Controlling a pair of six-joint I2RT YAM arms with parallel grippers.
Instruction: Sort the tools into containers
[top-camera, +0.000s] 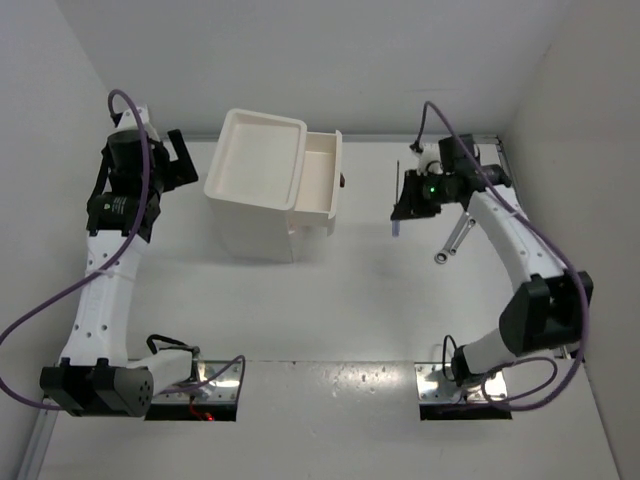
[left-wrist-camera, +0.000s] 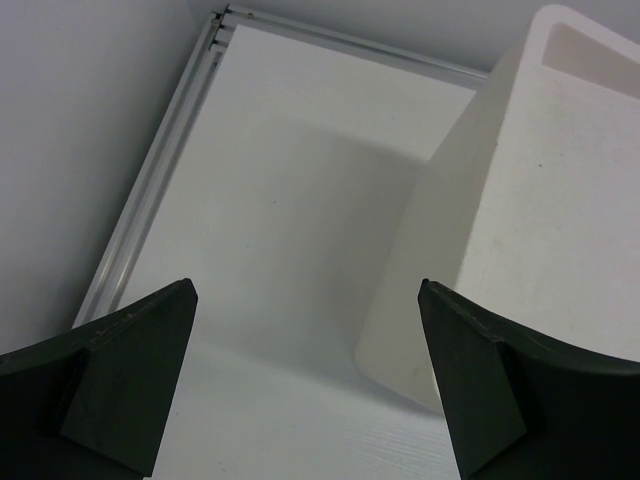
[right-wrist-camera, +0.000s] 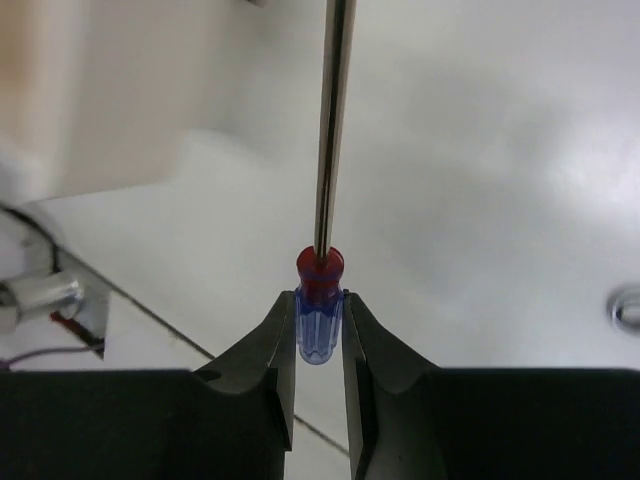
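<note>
So the right gripper (right-wrist-camera: 318, 310) has its two fingers pinched tight on the blue-handled screwdriver (right-wrist-camera: 321, 275), right at the blue handle just behind the red collar. The metal shaft sticks out to one side, roughly across the fingers, so the tool's long axis isn't the hand's own pointing direction. It looks to be carried clear of the table, though that's a guess from the wrist view.

What matters next: the white drawer unit (top-camera: 262, 190) sits off to that hand's left, with its top drawer (top-camera: 320, 172) pulled out toward the gripper. The open drawer is near the hand but not under it. From the wrist camera the unit is just a blurry white block ahead and to the left of the fingers. The right arm is plainly the closer one for the drop, and it'll probably need to swing left and get the shaft lined up with the drawer so the thing fits inside.

Two silver wrenches lie on the table just behind and to the right of the hand, untouched.

The left gripper (left-wrist-camera: 305, 290) hangs on the far side of the unit, fingers spread wide, nothing between them and touching nothing.
</note>
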